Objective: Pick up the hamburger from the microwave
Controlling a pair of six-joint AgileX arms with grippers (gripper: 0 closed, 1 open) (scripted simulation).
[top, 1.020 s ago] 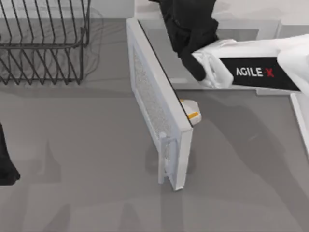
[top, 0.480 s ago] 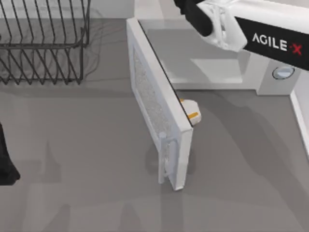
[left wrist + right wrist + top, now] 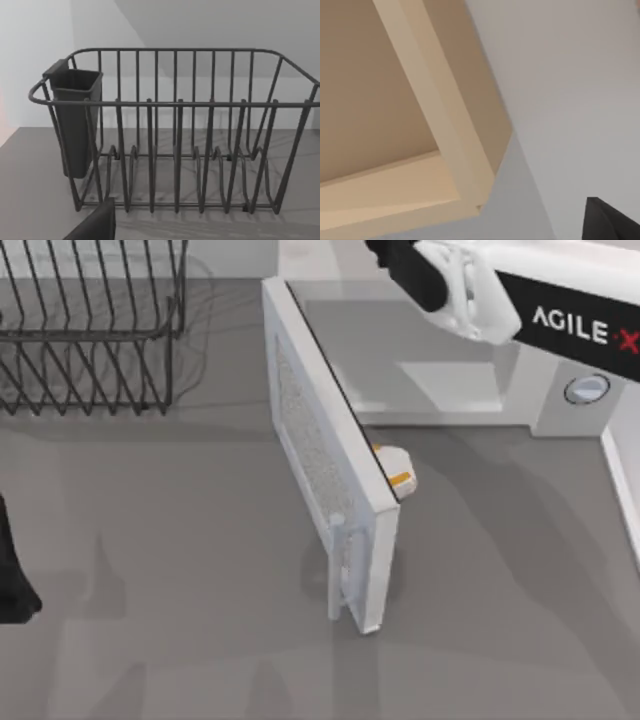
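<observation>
The right arm [image 3: 540, 310] has swung up and away since a second ago. It was low over the microwave [image 3: 420, 360] floor then; now it crosses the top right corner of the top view. In the last half second it hardly moved. The hamburger [image 3: 393, 466] has stayed put.

The top view shows the hamburger on the grey table [image 3: 200, 640], touching the open door [image 3: 325, 455] on its inner side. It is well apart from the right arm's dark end near the top edge. I cannot tell if the right fingers are wide or closed.

The left wrist view shows a dark wire rack [image 3: 175, 150] with a square cup [image 3: 75, 120] hung on its side. The right wrist view shows a cream boxy shape [image 3: 420, 125].

The left gripper [image 3: 12, 580] sits at the table's left edge; its fingers cannot be told.

The door is flat and white with a speckled panel. The hamburger is small and round with an orange band.
</observation>
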